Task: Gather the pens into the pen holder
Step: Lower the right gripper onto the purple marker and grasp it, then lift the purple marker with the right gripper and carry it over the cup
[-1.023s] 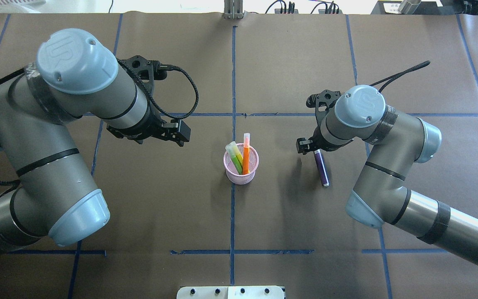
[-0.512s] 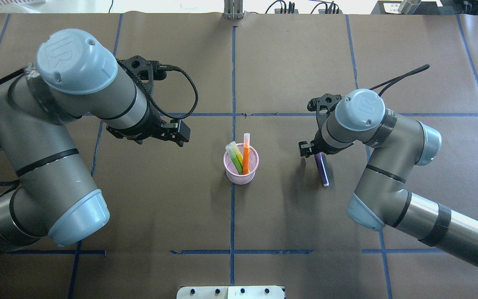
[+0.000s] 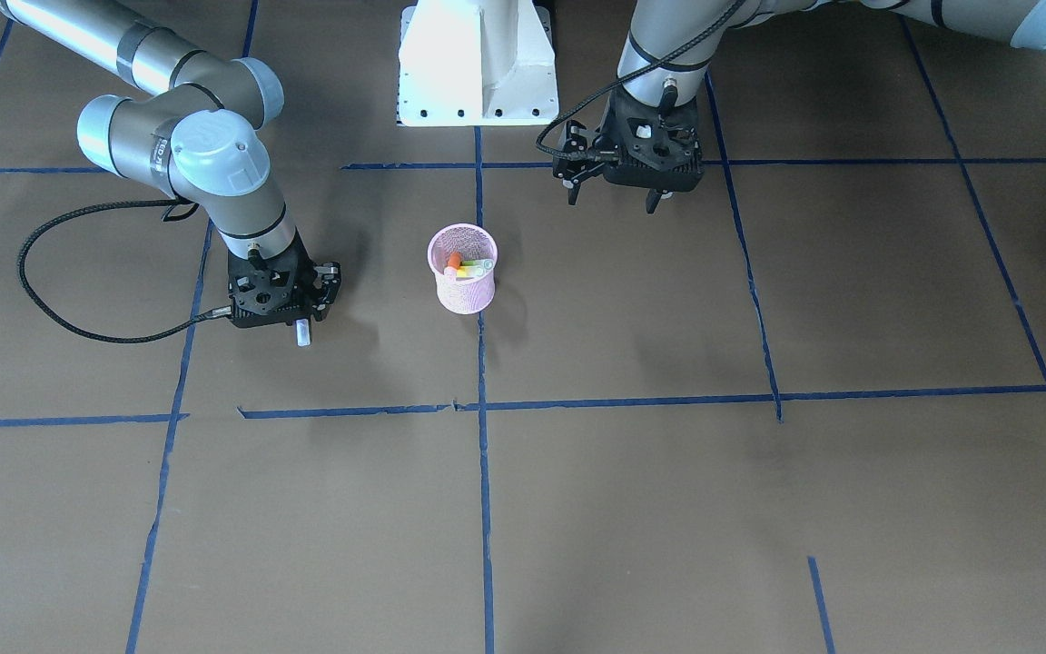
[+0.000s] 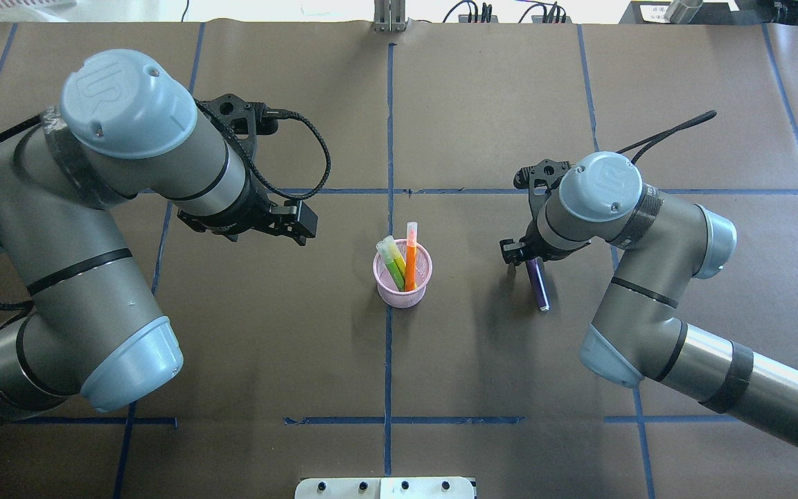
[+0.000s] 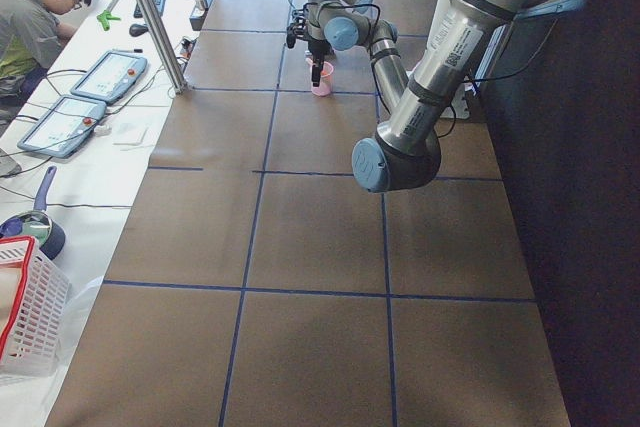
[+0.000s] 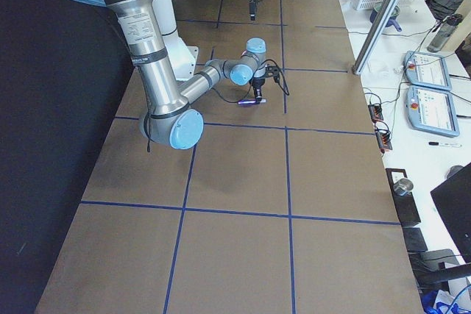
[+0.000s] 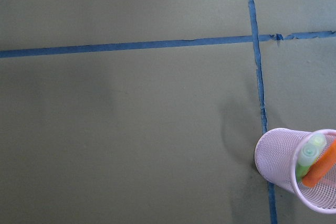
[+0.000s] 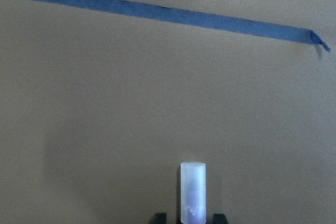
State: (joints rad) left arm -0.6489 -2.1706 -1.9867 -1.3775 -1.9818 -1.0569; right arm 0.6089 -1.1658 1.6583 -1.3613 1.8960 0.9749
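The right hand (image 3: 302, 323) straddles the far end of the slim purple marker-like pen (image 4: 538, 285), fingers (image 8: 160, 219) narrowly apart, not yet gripping. The pen lies right of the desk's (image 4: 482, 360) centre, long axis running near edge to far edge; the pink wire-mesh cup (image 4: 399, 298) stands leftward.

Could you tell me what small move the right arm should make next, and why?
Probably shut the right gripper on the purple pen: its cap lies between the open fingers, and it is the only pen outside the pink pen holder.
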